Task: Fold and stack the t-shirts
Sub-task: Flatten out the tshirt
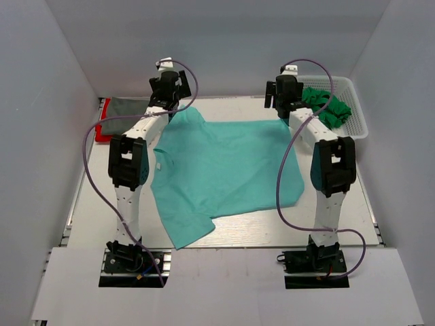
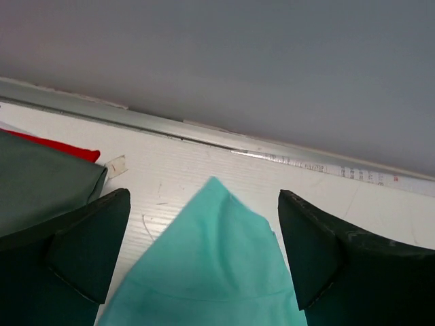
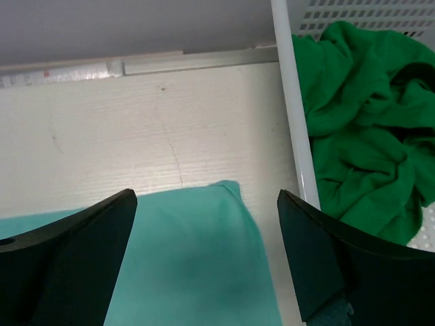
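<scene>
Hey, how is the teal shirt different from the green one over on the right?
The teal shirt is pale and lies spread out on the table; the green shirt is vivid and sits crumpled in the white basket. The teal shirt shows a sleeve and hem; the green shirt is just a heap. Neither is folded yet.

The pincer (image 3: 205, 204) stands wide apart, its two dark fingers (image 3: 75, 258) filling the lower corners. Between them lies a corner of the teal shirt (image 3: 197, 258), flat on the white bench (image 3: 136, 129), its edge just beside the basket (image 3: 292, 109). The fingers hang well above the cloth, not touching it. The basket's white rim runs up the right side, and inside it a green shirt (image 3: 360, 115) sits crumpled against the perforated wall. Beyond the bench, a metal rail (image 3: 136, 66) meets the grey wall (image 3: 136, 27).
</scene>
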Available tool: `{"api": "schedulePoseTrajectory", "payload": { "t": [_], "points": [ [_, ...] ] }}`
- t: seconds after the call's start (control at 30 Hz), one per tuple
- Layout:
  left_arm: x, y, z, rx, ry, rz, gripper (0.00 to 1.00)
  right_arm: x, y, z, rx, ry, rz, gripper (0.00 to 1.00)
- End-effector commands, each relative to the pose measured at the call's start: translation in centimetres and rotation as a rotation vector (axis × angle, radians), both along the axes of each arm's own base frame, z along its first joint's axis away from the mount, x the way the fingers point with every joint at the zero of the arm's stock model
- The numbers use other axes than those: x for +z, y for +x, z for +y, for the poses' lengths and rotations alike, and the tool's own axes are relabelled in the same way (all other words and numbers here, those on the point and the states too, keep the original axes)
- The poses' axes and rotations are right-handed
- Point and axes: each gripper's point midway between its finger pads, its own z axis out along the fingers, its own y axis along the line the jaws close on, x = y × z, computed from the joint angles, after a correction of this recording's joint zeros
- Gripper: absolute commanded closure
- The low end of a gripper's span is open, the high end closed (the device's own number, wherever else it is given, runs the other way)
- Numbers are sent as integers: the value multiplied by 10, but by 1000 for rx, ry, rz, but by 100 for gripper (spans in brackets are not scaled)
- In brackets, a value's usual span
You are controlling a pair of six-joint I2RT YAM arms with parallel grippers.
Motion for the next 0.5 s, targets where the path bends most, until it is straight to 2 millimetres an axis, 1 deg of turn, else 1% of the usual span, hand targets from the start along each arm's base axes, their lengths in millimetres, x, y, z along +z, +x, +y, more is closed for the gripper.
{"api": "schedulePoseTrajectory", "payload": {
  "t": [0.0,0.03,0.07,0.1,0.13,0.17,0.2,0.23,0.27,0.3,0.33,0.37,0.4,0.43,0.47],
  "points": [
    [60,2,-2,-13,-22,-54,0,38,-5,4,54,-2,-16,10],
    [71,-1,-4,-29,-31,-70,0,42,-8,11,88,15,-20,10],
    [67,-7,-4,-39,-30,-53,0,36,-14,14,106,20,-5,10],
    [74,-13,-5,-50,-36,-65,0,62,-22,15,125,45,-50,10],
    [82,-18,-6,-66,-45,-84,0,57,-29,17,134,54,-35,10],
    [94,-34,-4,-77,-49,-89,0,72,-44,22,183,85,-50,10],
    [101,-43,-2,-75,-59,-96,0,75,-50,25,198,101,-53,10],
    [104,-52,-4,-94,-74,-89,0,77,-56,27,206,115,-51,10],
    [92,-64,-3,-105,-69,-52,0,68,-72,26,222,126,-26,10],
    [113,-82,-6,-115,-85,-77,0,63,-83,33,252,167,3,10],
    [109,-95,-8,-141,-100,-43,0,84,-96,32,260,188,-32,10],
    [87,-112,-15,-173,-109,17,0,56,-111,31,259,194,34,10],
    [82,-124,-19,-190,-153,43,0,52,-121,34,262,230,57,10],
    [94,-144,-24,-233,-190,37,0,64,-134,33,271,246,38,10],
    [64,-162,-22,-237,-199,117,0,46,-144,31,265,253,78,10]
  ]
}}
